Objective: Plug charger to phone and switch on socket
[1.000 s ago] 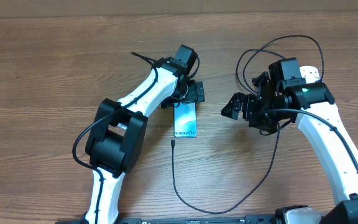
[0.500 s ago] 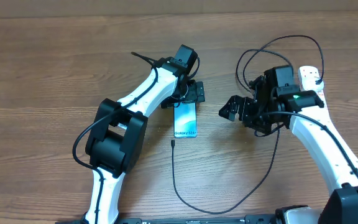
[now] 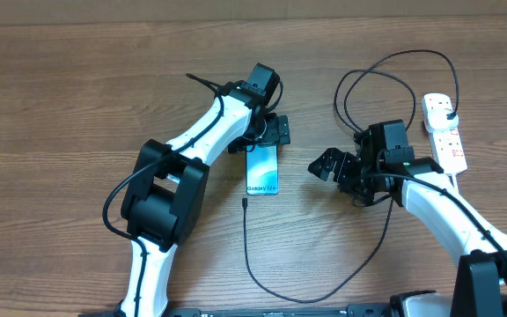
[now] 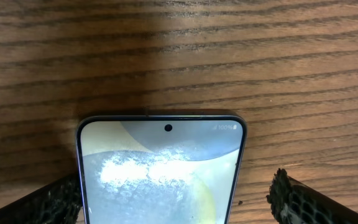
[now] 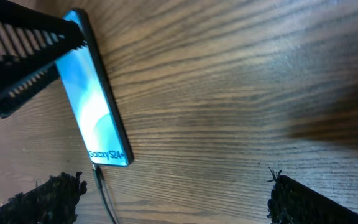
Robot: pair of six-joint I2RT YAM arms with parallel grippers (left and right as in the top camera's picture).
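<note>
While the phone (image 3: 263,170) lay flat and lit on the tabletop (image 3: 60,88) between the two arms, the charger (image 3: 252,264) was not yet in it: its small connector tip (image 3: 246,202) sat just beside the phone's lower edge, off toward one corner. From there the cable looped toward the near edge, then ran back up under the right arm toward the socket (image 3: 444,132) at the far right. The left gripper (image 3: 273,134) stood wide open around the phone's top end, gripping nothing. The right gripper (image 3: 331,163) hung equally wide and empty to the phone's right, well apart from the tip. I thought the trouble would come from that tip: thin and flat on the wood, it could slip or twist in a pinch and meet the port crooked. Unbraced, the phone might simply slide away, and the arm could snag the cable beneath it.
</note>
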